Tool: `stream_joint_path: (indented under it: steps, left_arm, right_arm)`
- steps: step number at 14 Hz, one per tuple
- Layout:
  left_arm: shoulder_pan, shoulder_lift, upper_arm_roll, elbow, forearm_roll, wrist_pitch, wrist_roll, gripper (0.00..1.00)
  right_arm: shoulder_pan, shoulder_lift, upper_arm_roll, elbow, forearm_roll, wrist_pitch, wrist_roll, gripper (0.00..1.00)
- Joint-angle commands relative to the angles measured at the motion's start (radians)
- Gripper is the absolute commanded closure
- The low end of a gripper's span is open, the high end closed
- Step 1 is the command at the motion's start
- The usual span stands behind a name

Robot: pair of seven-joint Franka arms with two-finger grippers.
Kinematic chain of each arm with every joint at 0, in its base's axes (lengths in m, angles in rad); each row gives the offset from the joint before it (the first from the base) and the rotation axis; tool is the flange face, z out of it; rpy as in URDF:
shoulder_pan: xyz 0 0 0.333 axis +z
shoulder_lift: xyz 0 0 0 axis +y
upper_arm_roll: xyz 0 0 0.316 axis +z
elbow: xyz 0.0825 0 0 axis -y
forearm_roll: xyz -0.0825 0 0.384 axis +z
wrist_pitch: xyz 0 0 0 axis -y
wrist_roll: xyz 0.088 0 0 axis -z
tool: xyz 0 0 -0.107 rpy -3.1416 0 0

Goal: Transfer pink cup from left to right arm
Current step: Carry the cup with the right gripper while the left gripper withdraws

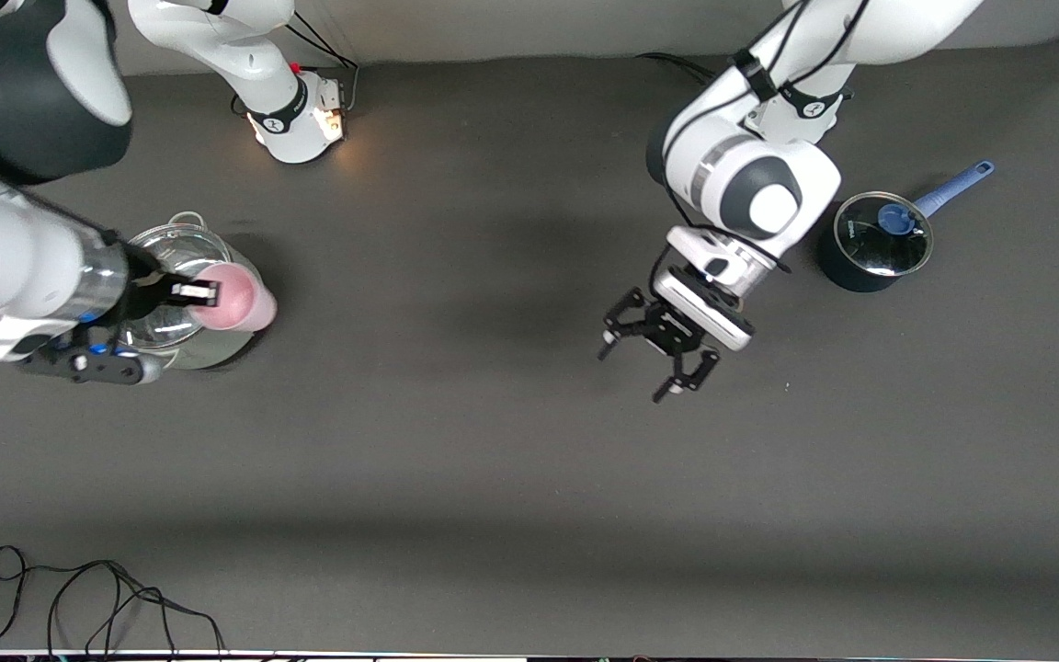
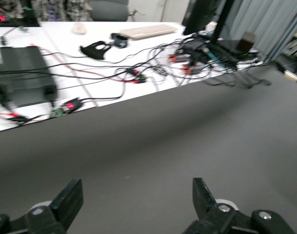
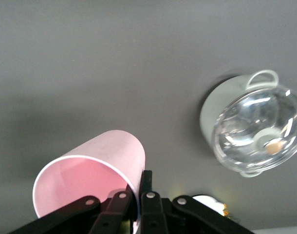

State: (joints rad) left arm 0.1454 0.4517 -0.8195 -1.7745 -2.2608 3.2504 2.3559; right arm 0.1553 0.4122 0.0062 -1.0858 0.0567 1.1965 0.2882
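My right gripper (image 1: 201,293) is shut on the rim wall of the pink cup (image 1: 240,299) and holds it roughly upright in the air, over the edge of a pale green pot. In the right wrist view, one finger is inside the cup (image 3: 90,170) and one outside, with the gripper (image 3: 136,194) pinching the wall. My left gripper (image 1: 632,374), with black claw fingers, is open and empty over bare table near the middle, far from the cup. The left wrist view shows its spread fingers (image 2: 65,202) with only grey table between them.
The pale green pot with a glass lid (image 1: 173,246) stands under the right gripper; it also shows in the right wrist view (image 3: 258,129). A dark blue saucepan with a glass lid (image 1: 879,241) stands beside the left arm. A black cable (image 1: 107,598) lies by the table's near edge.
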Motion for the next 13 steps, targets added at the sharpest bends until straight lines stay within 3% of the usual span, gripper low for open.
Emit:
stream_joint_path:
  steps: [1, 5, 8, 13]
  left_arm:
    - [-0.007, -0.002, 0.022, 0.007, 0.076, 0.018, 0.013, 0.00]
    - [-0.006, -0.008, 0.023, 0.009, 0.095, 0.026, 0.013, 0.00]
    - [-0.003, -0.007, 0.022, 0.017, 0.139, 0.037, 0.014, 0.00]
    - [0.055, 0.008, 0.014, -0.017, 0.427, -0.015, 0.010, 0.00]
  right_arm:
    - [-0.008, -0.035, -0.031, -0.113, -0.023, 0.081, -0.095, 1.00]
    - [-0.008, -0.108, -0.051, -0.406, -0.023, 0.361, -0.136, 1.00]
    - [-0.008, -0.113, -0.066, -0.540, -0.018, 0.513, -0.139, 1.00]
    - [-0.008, -0.113, -0.072, -0.761, -0.018, 0.777, -0.144, 1.00]
